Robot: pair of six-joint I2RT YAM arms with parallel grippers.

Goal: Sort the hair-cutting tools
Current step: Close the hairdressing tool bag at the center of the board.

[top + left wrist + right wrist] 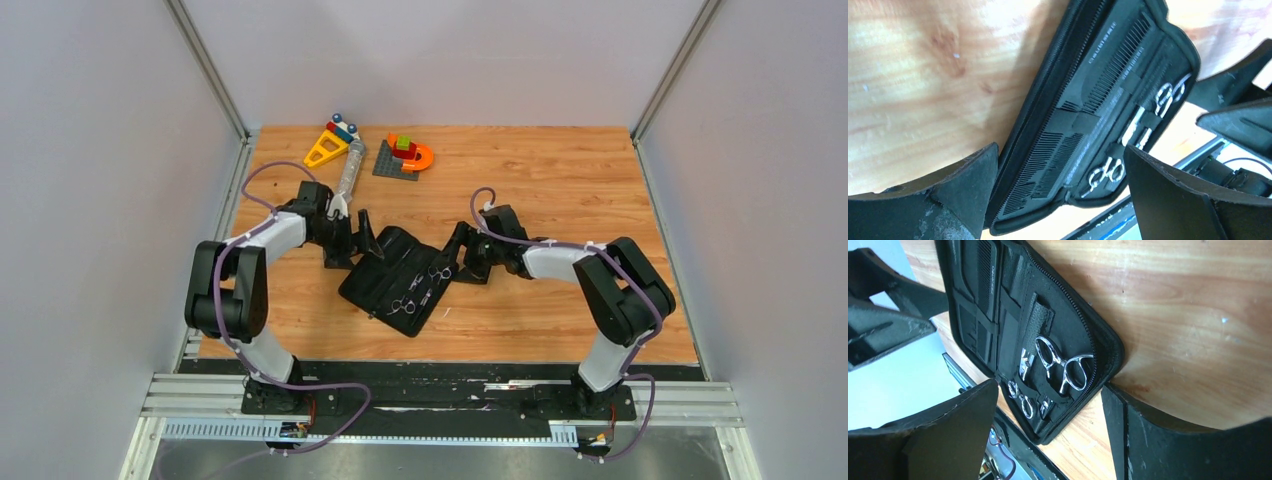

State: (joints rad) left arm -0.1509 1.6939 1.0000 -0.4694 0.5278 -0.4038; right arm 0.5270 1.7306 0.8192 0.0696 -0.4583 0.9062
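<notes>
Since the silver scissors (1060, 362) and the black combs (1113, 70) already sit strapped inside the open case (385, 250) at mid-frame on the table (560, 190), I judge sorting nearly done, my left tool (355, 245) and right tool (468, 255) both gaping wide, empty, flanking that case.

The left arm (272, 232) rises from its base, folds at the elbow and reaches forward and inward. The left wrist (318, 208) is bent so that the left jaws point toward the middle, spread wide apart. The right arm (548, 262) mirrors it, elbow out to the side and forearm reaching inward. The right wrist (500, 228) sits low, with the right jaws facing the left ones and also spread wide. The two sets of jaws are near each other but not touching.
</notes>
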